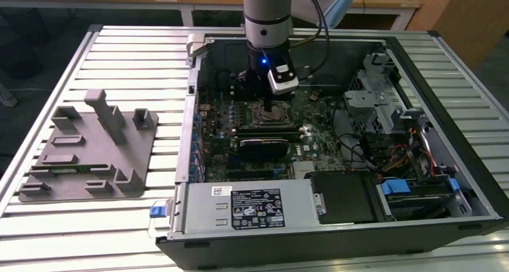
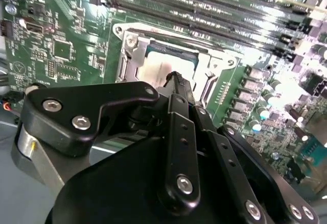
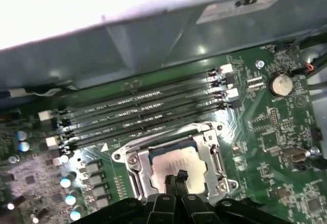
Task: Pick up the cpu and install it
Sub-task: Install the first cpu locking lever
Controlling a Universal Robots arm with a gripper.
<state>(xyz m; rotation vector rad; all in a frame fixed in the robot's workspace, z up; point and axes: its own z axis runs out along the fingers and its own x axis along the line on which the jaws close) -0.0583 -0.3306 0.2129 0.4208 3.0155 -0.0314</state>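
Note:
The cpu (image 3: 193,162), a flat square chip with a shiny silver top, lies level inside the metal-framed motherboard socket (image 3: 134,169), whose frame surrounds it. In the second wrist view the cpu (image 2: 153,67) sits in the same socket (image 2: 126,55). My gripper (image 3: 176,177) hangs right over the chip's middle, its two thin black fingertips pressed together with nothing between them; whether they touch the chip I cannot tell. The gripper (image 2: 176,77) covers part of the chip. In the exterior view the gripper (image 1: 270,108) reaches down into the open computer case (image 1: 397,57) over the board.
Long memory slots (image 3: 143,114) run beside the socket. A black block (image 1: 263,145) lies on the board just in front of it. The power supply (image 1: 247,206) and drive cage (image 1: 390,99) fill the case's front and right. A grey moulded fixture (image 1: 92,150) stands at the exterior view's left.

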